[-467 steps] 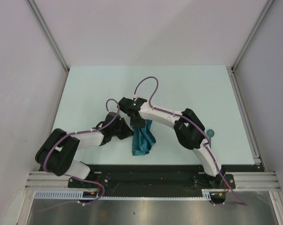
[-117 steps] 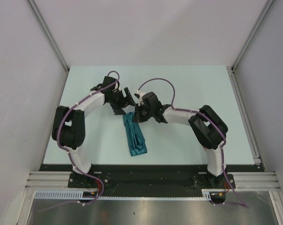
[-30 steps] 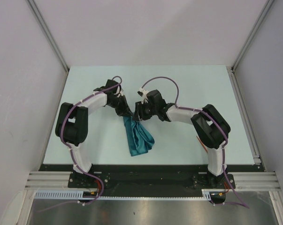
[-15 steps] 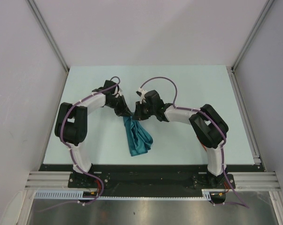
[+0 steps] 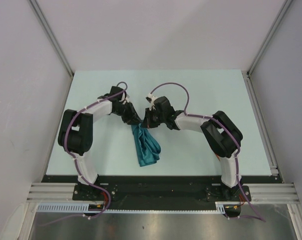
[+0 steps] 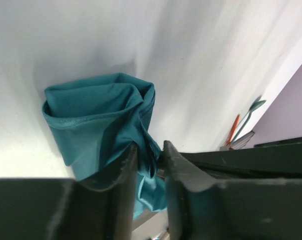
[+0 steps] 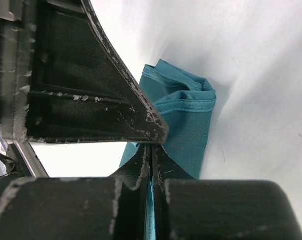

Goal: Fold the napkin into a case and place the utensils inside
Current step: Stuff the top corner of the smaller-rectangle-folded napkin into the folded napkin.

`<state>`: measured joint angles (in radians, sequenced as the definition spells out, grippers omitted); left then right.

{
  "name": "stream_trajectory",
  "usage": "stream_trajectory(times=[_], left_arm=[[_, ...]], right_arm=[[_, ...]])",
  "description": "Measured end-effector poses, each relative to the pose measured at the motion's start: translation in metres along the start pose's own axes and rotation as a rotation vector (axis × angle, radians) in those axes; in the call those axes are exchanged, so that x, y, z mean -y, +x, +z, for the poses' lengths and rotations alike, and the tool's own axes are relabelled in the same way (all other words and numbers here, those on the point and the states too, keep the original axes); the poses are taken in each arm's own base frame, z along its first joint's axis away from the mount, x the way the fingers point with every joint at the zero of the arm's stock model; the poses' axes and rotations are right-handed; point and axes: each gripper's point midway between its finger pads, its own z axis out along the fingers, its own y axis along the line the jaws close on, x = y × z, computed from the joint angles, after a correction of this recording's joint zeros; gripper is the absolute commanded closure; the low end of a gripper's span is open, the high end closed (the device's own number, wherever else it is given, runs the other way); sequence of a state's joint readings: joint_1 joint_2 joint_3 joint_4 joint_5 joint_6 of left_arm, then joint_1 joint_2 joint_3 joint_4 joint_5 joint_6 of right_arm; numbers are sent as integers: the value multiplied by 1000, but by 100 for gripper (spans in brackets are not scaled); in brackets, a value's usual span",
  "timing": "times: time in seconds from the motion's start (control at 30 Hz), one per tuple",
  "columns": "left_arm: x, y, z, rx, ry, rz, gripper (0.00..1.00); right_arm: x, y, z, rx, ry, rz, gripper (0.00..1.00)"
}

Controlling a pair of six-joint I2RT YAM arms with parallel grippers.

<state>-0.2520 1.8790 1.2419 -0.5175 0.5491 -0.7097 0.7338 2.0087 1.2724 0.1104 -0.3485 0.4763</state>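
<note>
The right claw (image 7: 151,147) now stands fully closed, its 2 fingers pinching the far end of the napkin (image 7: 186,120); a second ago it was about half open. The left claw (image 6: 149,150), clamped tight until a moment ago, has parted to a narrow gap, and a fold of the teal cloth hangs loosely in it. I judge this a handover of the cloth's top end from left to right, so the left arm is free to pull off.

In the top view the napkin (image 5: 146,147) lies at the centre of the frame as a rumpled, loosely rolled strip running down toward the near rail, narrower than a second ago and not yet a flat case. The orange utensil (image 6: 234,130) lies well apart at the right of the left wrist view, beside a teal one, untouched.

The 2 claws crowd each other at the strip's top. The table (image 5: 201,90) is bare above and to both sides; the strip's lower end lies near the table's front edge
</note>
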Motion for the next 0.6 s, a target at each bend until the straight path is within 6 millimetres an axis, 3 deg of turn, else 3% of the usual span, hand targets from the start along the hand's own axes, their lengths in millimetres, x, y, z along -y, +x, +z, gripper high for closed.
stream_trajectory(times=[0.03,0.13,0.2,0.33,0.47,0.6], left_arm=[[0,-1,-1,6,-2,5,50],[0,-6,-10,54,-25,40,44],[0,-12,-22,112,-55,75,48],[2,-28,-52,255,-124,151,77],[-4,-35,-60,323,-205,209,75],[-9,-22,-44,303,-293,282,71]], right_arm=[[0,0,0,-1,0,2,100],[0,1,1,-4,0,10,100],[-1,2,0,-6,1,21,100],[1,1,-1,-9,5,58,100],[3,-1,-3,-10,-1,112,100],[7,-7,-6,-4,1,186,100]])
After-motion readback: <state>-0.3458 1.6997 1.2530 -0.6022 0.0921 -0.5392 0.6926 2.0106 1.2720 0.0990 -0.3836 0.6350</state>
